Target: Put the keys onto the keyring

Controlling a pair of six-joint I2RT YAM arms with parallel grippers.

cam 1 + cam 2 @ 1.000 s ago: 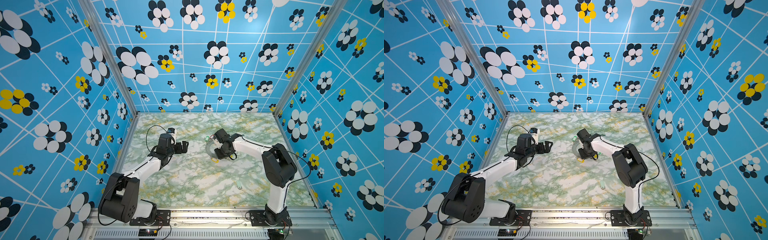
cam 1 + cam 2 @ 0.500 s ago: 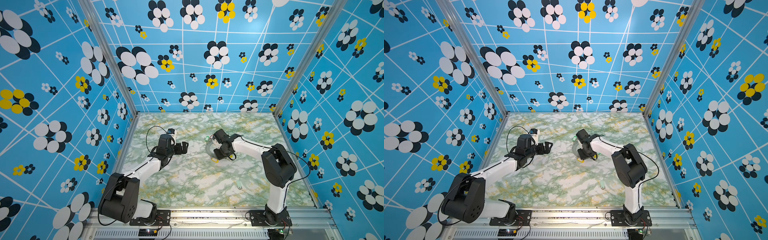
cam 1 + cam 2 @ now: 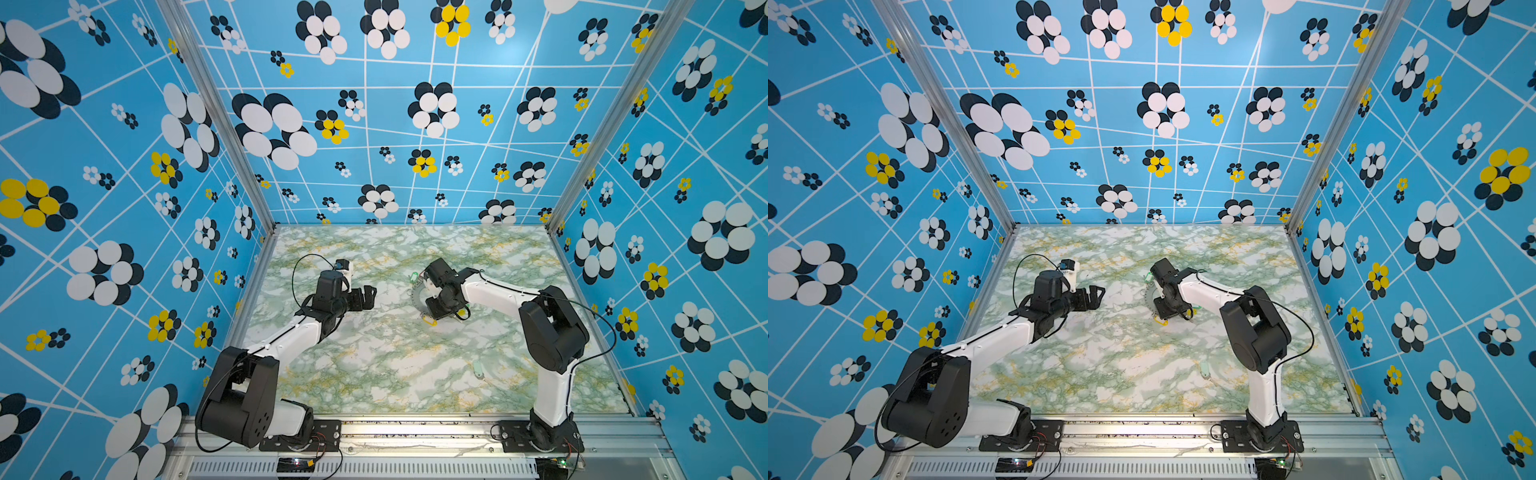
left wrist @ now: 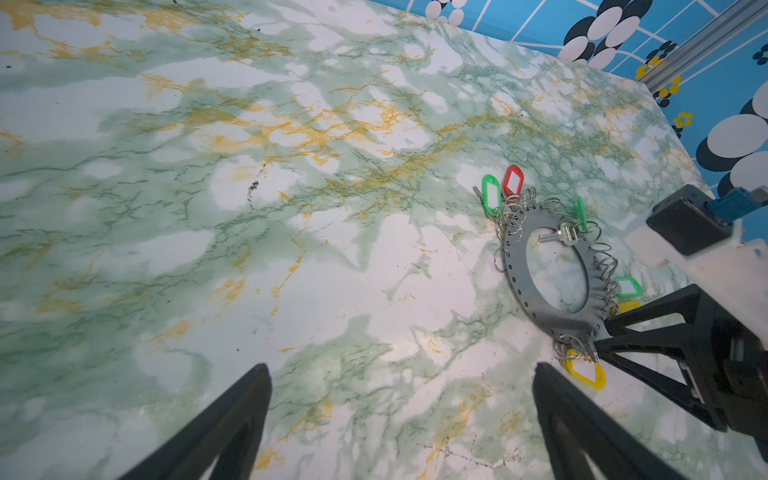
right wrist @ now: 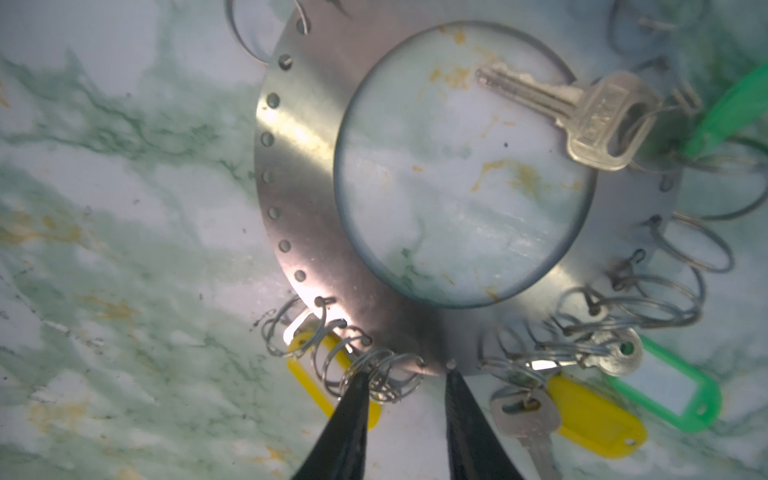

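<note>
Fingertips of the right gripper (image 5: 405, 376) stand narrowly apart at the rim of the keyring (image 5: 299, 174), one touching its wire loops (image 5: 388, 365), pinching nothing. The keyring lies flat on the table (image 5: 104, 249). The left gripper (image 4: 401, 368) is spread wide, empty.

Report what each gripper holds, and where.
Left gripper: open, nothing held. Right gripper: tips at the keyring rim, among wire loops; a hold cannot be told.

No legible text, key (image 5: 598, 120) stamp blurred
</note>
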